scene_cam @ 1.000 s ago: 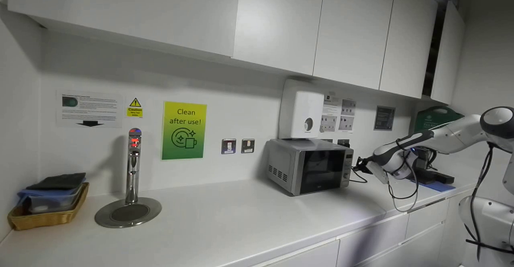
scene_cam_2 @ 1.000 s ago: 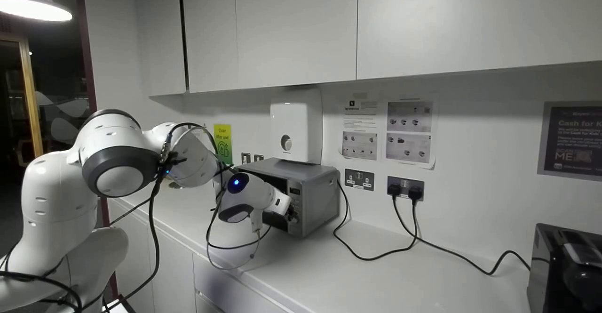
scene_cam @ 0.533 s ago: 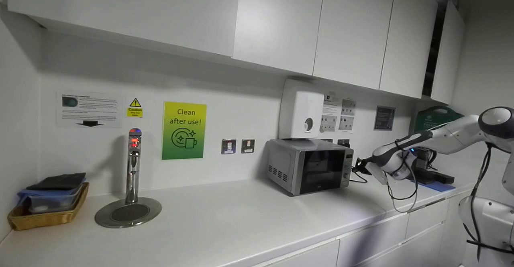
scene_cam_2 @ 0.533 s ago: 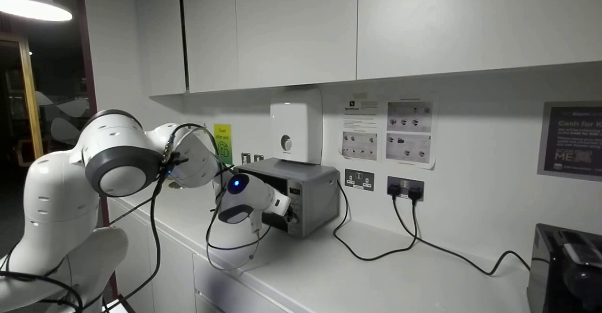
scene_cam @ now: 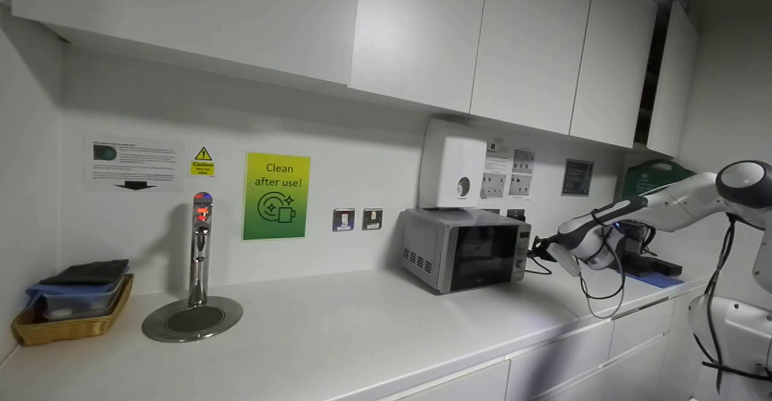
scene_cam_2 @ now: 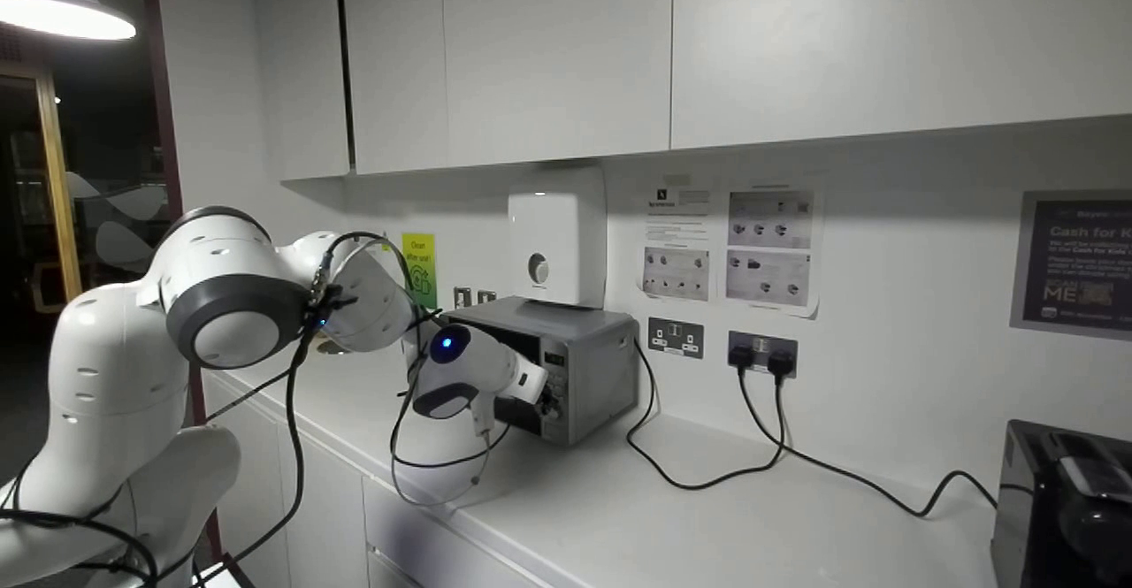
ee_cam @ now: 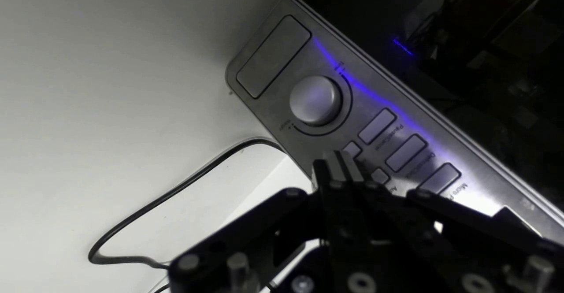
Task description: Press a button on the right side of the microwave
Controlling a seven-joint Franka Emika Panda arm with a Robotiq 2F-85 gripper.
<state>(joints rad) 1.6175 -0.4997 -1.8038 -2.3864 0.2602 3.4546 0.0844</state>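
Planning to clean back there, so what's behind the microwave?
In an exterior view, beyond the microwave I see the wall, a white dispenser and a black cable at the microwave's rear edge. Its body covers its back and whatever lies directly behind.

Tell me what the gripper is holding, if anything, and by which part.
Nothing is held: the gripper is shut, its fingers together with nothing between them, in front of the control panel of the microwave.

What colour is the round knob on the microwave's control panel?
The round knob is silver-grey, clearest in the wrist view.
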